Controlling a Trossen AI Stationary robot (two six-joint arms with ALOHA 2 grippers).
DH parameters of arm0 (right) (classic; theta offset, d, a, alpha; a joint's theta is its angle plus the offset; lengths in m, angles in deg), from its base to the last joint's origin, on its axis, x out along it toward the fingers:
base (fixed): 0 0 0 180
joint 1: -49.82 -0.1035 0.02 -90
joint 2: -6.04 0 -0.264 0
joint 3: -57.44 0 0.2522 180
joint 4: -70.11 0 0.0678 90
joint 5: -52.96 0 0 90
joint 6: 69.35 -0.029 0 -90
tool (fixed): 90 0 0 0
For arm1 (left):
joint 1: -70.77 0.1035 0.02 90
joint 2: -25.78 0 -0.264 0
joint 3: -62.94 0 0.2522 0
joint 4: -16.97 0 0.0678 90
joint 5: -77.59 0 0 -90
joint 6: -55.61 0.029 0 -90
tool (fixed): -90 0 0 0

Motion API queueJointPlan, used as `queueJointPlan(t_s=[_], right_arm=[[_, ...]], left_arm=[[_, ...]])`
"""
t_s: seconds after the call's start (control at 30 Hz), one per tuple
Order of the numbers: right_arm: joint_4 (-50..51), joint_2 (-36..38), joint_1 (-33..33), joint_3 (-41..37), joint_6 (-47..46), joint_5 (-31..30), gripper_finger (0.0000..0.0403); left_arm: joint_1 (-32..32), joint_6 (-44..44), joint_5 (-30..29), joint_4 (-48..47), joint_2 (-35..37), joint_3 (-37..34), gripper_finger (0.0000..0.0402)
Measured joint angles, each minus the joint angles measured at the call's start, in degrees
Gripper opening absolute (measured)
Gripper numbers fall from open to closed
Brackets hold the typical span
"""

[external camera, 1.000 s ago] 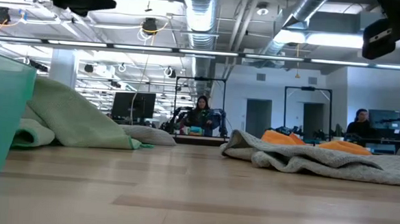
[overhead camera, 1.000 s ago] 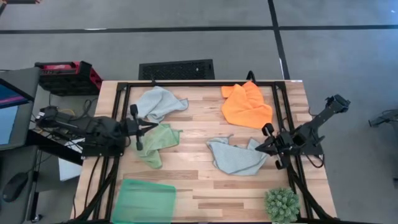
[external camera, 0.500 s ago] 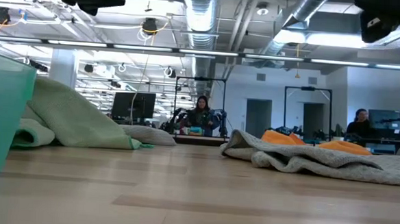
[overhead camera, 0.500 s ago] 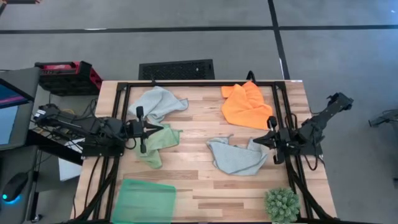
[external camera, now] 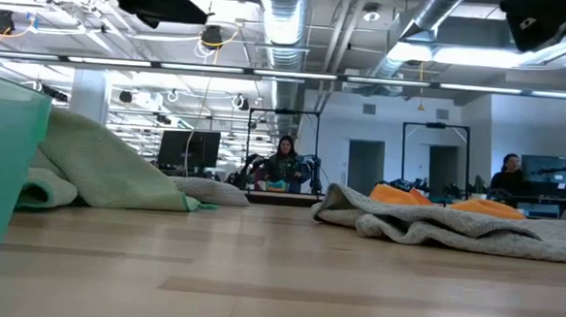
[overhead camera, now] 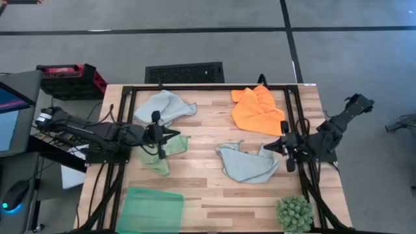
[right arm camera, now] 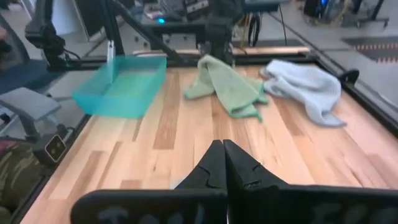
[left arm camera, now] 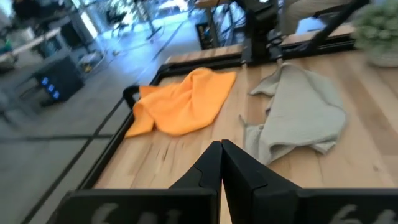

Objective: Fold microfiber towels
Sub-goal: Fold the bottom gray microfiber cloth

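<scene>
Four towels lie crumpled on the wooden table. A light green one (overhead camera: 164,151) is at the left, with a pale grey-blue one (overhead camera: 166,106) beyond it. A second grey-blue one (overhead camera: 246,164) is right of centre, and an orange one (overhead camera: 258,109) is beyond it. My left gripper (overhead camera: 174,135) is shut and hovers over the green towel's far edge. My right gripper (overhead camera: 270,147) is shut and hovers by the near grey-blue towel's right corner. In both wrist views the fingers (left arm camera: 221,163) (right arm camera: 222,163) meet in a closed line. In the low view both arms stay high above the cloths.
A translucent green tray (overhead camera: 151,209) stands at the near left edge and a spiky green plant (overhead camera: 294,213) at the near right. Bare wood lies in the table's middle and along the near edge between them. People sit in the room beyond the table.
My left gripper has gone toward the table's right edge, still over the green towel, staying shut. My right gripper has shifted a little toward the far edge and risen in the low view. The towels have not moved.
</scene>
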Motion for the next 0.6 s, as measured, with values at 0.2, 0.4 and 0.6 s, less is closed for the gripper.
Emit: queueJointPlan(t_s=[0.2,0.4,0.6], right_arm=[[3.43,-1.42,0.0,1.77,-5.42,-0.04,0.0007],[10.63,-1.48,0.02,3.42,-14.79,-0.81,0.0007],[24.75,-6.21,1.62,6.49,-30.58,1.5,0.0003]], left_arm=[[2.42,-3.67,-0.3,-7.94,-6.94,5.36,0.0041],[4.09,-6.0,0.09,-13.06,-14.88,11.04,0.0104],[5.67,-6.09,7.68,-13.22,-20.05,14.16,0.0127]])
